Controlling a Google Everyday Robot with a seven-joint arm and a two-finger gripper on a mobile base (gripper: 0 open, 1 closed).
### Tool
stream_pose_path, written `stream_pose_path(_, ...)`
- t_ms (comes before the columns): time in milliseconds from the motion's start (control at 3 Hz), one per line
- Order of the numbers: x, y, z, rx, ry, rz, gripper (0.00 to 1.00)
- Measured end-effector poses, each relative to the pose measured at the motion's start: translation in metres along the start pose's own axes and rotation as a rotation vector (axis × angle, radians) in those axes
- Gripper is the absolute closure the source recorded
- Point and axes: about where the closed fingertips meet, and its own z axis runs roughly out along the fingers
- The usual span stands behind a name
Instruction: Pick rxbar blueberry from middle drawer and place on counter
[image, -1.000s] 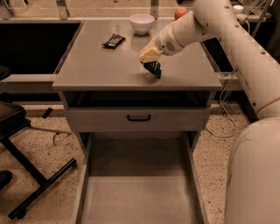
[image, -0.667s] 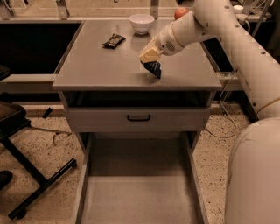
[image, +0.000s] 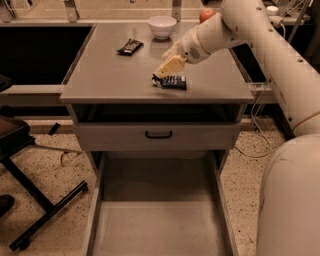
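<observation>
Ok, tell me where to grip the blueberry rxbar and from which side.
I'd take the rxbar blueberry across its short width, mid-length, from straight above: it lies flat on the counter, so only its long edges can be pinched. The gripper hangs just above one end.

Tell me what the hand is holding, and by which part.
Nothing. The hand sits at the left end of the rxbar blueberry, which lies flat on the counter.

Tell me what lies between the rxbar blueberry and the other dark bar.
Bare counter only, in the camera view; the gripper hangs right over the rxbar blueberry.
</observation>
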Motion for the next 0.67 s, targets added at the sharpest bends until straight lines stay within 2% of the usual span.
stream_pose_path(333,0.0,0.0,0.0001,0.0,0.0,0.0,0.0)
stream_pose_path(667,0.0,0.0,0.0001,0.0,0.0,0.0,0.0)
